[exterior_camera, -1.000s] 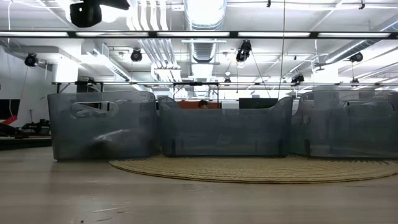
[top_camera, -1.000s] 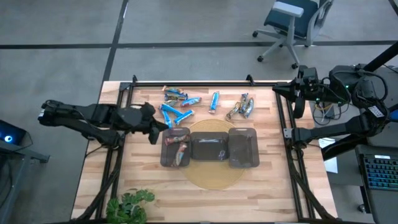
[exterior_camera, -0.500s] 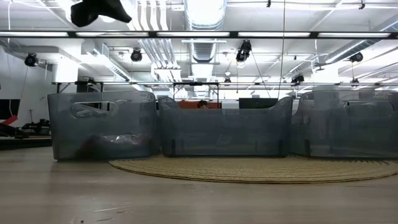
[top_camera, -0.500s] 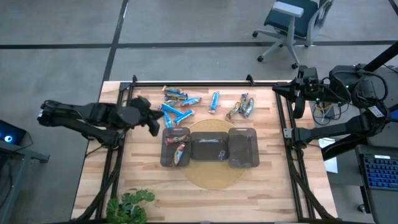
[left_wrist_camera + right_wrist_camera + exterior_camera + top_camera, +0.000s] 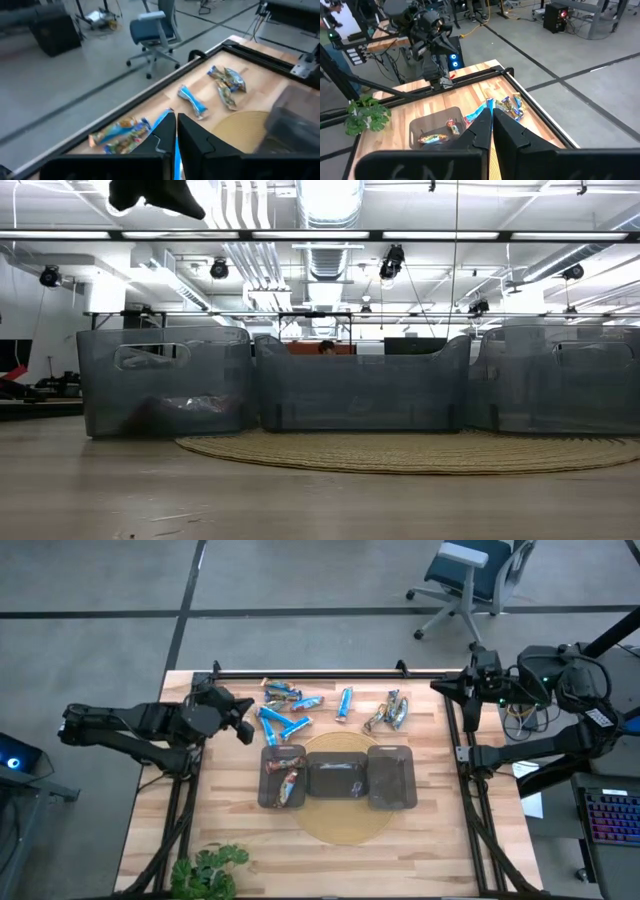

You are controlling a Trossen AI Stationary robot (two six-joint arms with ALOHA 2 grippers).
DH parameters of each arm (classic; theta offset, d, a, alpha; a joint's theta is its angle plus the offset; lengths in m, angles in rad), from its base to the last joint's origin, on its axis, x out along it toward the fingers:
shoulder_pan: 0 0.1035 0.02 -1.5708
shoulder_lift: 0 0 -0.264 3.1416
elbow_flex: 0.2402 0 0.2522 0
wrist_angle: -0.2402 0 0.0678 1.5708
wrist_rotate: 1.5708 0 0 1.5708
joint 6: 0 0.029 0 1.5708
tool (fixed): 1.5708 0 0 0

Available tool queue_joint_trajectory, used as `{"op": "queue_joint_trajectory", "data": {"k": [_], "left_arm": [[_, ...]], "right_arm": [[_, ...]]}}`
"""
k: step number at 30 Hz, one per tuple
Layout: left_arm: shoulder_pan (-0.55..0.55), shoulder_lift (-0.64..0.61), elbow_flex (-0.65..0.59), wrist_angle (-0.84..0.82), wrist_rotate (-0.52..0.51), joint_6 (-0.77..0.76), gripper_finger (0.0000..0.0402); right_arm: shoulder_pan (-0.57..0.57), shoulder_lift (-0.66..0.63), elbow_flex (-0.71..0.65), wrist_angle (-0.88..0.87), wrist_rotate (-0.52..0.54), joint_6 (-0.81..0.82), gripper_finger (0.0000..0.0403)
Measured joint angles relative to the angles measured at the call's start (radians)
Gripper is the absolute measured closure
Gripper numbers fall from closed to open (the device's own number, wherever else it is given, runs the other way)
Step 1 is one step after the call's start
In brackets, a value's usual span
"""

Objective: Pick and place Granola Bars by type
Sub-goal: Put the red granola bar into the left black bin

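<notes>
Since a second ago your left pincer has drawn back from over the left tray and now hangs above the bare wood just beside the blue bars, its jaws pressed shut on nothing. Your right arm has swung slightly too; its right pincer sits at the counter's far right edge over the frame rail, jaws closed and empty.

You have the wooden counter under both arms, with a round woven mat at its middle. On the mat's far edge stand three dark translucent trays side by side. The left tray, nearest your left pincer, holds two orange-brown bars; the middle tray shows a pale streak, but what it holds, if anything, you cannot tell from above; the right tray shows nothing you can make out.

A potted plant sits at the counter's near left corner, well apart from both pincers.

The loose Granola Bars lie beyond the trays. The blue bars cluster right next to your left pincer's tip, with a couple more wrapped ones just past them. One blue bar lies alone between the two pincers. A small clump of mixed orange, green and silver bars lies closer to your right pincer, still apart from it.

No wrapper writing is readable in any view.
</notes>
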Motion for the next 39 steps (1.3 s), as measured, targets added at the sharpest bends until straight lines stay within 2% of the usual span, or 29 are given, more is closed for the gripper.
{"op": "queue_joint_trajectory", "data": {"k": [5,9,13,19,25,30,39], "left_arm": [[0.041,-0.037,0.0,0.08,0.004,0.112,0.0402],[0.097,-0.077,0.0,0.131,0.077,0.186,0.0402],[0.17,-0.107,0.0,0.144,0.186,0.218,0.0402],[0.268,-0.108,0.0,0.213,0.425,0.288,0.0402],[0.362,-0.079,0.0,0.249,0.565,0.315,0.0402],[0.447,-0.053,0.0,0.258,0.772,0.325,0.0402],[0.599,-0.006,0.0,0.257,0.935,0.364,0.0402]], "right_arm": [[0.0,0.004,0.0,0.0,0.0,-0.007,0.0394],[0.0,0.003,0.0,0.0,0.0,-0.02,0.0394],[0.0,0.003,0.0,0.001,0.0,-0.026,0.0394],[0.0,0.004,0.0,0.001,0.0,-0.034,0.0394],[0.0,0.003,0.0,0.002,0.001,-0.036,0.0394],[0.0,0.003,0.0,0.001,0.001,-0.04,0.0394],[0.0,0.003,0.0,0.001,0.002,-0.032,0.0394]]}}
